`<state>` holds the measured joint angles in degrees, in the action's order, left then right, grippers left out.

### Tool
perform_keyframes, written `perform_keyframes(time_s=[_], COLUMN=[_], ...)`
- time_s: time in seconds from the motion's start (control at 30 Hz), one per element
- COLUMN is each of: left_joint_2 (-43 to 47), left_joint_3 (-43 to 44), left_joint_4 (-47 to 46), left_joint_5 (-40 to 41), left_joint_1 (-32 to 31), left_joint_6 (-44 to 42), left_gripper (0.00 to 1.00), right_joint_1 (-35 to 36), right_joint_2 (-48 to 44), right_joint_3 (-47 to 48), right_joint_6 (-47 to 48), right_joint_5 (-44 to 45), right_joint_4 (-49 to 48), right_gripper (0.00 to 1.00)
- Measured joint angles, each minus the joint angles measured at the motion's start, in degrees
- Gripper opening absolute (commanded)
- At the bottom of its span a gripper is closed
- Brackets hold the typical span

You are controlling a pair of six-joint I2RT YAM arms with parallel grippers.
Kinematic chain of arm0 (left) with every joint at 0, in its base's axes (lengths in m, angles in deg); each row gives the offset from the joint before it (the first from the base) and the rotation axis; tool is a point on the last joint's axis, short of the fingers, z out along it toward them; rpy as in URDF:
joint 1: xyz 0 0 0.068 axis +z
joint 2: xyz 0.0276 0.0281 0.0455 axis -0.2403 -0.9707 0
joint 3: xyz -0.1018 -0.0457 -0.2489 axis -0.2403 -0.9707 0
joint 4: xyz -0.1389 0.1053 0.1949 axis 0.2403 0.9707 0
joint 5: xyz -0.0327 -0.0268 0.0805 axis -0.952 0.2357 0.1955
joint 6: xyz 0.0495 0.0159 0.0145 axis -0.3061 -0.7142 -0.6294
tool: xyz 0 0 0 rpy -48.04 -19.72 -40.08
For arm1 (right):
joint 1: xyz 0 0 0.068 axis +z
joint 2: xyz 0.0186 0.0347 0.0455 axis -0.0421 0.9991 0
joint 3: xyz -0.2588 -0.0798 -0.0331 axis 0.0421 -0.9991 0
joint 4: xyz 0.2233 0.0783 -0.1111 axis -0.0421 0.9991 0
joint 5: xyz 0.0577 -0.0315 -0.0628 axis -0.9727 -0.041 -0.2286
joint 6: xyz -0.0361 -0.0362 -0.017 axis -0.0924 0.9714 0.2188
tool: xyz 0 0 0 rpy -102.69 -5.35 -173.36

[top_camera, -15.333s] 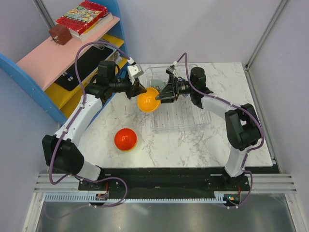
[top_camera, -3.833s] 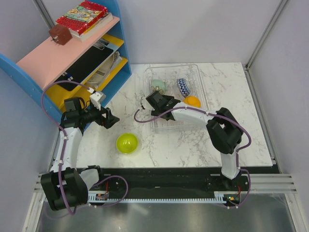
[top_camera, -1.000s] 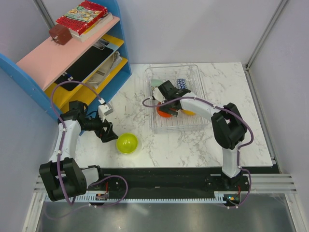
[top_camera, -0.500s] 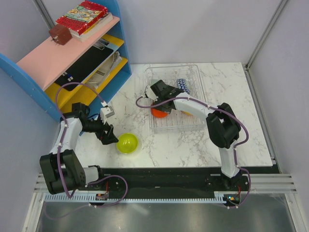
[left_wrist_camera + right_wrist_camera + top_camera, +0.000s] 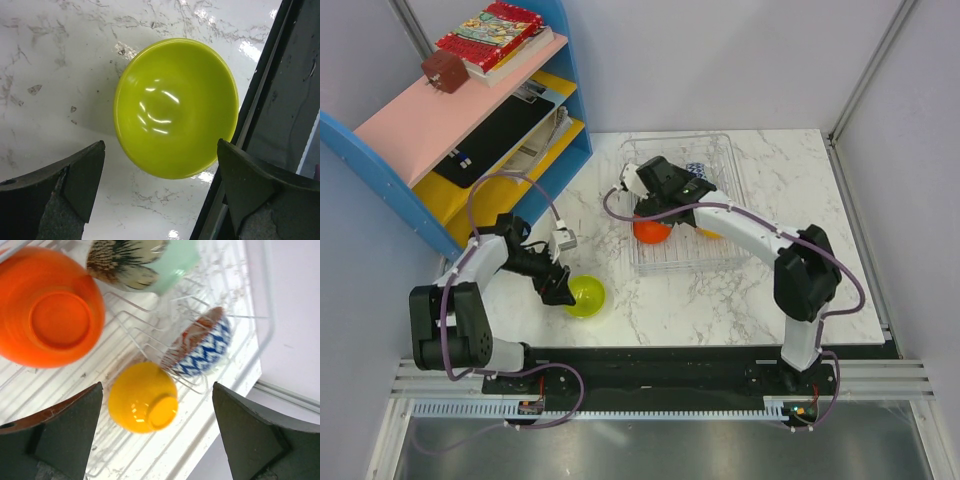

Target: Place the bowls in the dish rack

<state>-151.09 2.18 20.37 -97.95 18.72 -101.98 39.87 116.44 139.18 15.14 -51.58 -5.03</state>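
Now the left pincer (image 5: 161, 145), wide open, empty, has reached the yellow-green bowl (image 5: 175, 107); right pincer (image 5: 157, 386) likewise open, empty.

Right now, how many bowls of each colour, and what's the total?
red-orange bowl: 1
orange-yellow bowl: 1
blue-and-white bowl: 1
pale green bowl with brown pattern: 1
yellow-green bowl: 1
Total: 5
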Motion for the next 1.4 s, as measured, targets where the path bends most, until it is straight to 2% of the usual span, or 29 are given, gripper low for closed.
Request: perform_keyframes(time_s=[0.07, 0.23, 0.27, 0.3, 0.37, 0.4, 0.43, 0.77, 0.9, 1.0, 1.1, 1.23, 1.4], left_joint_2=[-0.1, -1.0, -1.4, -1.9, -2.9, -3.3, -3.7, -4.2, -3.6, -2.5, -1.1, 0.2, -0.5], left_joint_3=[-0.1, -0.5, -0.5, -0.5, -0.5, -0.5, -0.5, 0.0, 3.9, 9.2, 13.9, 16.3, 19.9], left_joint_4=[-1.4, -5.6, -6.3, -6.8, -7.5, -8.2, -8.7, -9.3, -9.0, -10.8, -16.5, -26.5, -32.5], left_joint_5=[1.7, 6.7, 7.5, 8.2, 9.5, 10.1, 10.6, 12.5, 12.2, 11.0, 8.7, 7.1, 7.2], left_joint_1=[-2.3, -8.3, -8.6, -8.9, -9.2, -9.4, -9.6, -11.1, -11.1, -11.1, -11.1, -11.8, -14.9], left_joint_6=[1.0, 4.7, 5.4, 6.1, 7.3, 7.7, 8.2, 10.9, 11.8, 14.4, 18.9, 26.4, 32.4], left_gripper=[0.90, 0.59, 0.50, 0.37, 0.23, 0.07, 0.02, 0.02, 0.02, 0.02, 0.02, 0.02, 0.02], right_joint_1=[0.0, 0.0, 0.0, 0.0, 0.0, 0.0, 0.0, 0.0, 0.0, 0.0, -0.4, -2.5, -7.3], right_joint_2=[-3.4, -12.0, -13.4, -14.6, -16.2, -16.8, -17.1, -17.7, -18.9, -19.5, -19.3, -17.6, -13.6], right_joint_3=[-0.2, -1.1, -1.4, -1.6, -2.0, -2.2, -2.4, -3.7, -3.7, -2.4, -0.2, 2.7, 2.9], right_joint_6=[-0.5, -2.3, -2.8, -3.1, -3.7, -4.1, -4.5, -7.8, -11.7, -16.2, -21.6, -29.1, -38.8], right_joint_5=[-0.1, -1.5, -2.0, -2.5, -3.5, -4.1, -4.7, -11.4, -17.1, -24.0, -31.7, -44.1, -57.1], right_joint_4=[0.3, 0.3, 0.4, 0.4, 0.6, 0.7, 0.8, 2.8, 3.0, 3.5, 3.7, 3.2, 0.9], right_gripper=[0.97, 0.98, 0.98, 0.97, 0.97, 0.97, 0.98, 0.97, 0.97, 0.97, 0.98, 0.98, 0.98])
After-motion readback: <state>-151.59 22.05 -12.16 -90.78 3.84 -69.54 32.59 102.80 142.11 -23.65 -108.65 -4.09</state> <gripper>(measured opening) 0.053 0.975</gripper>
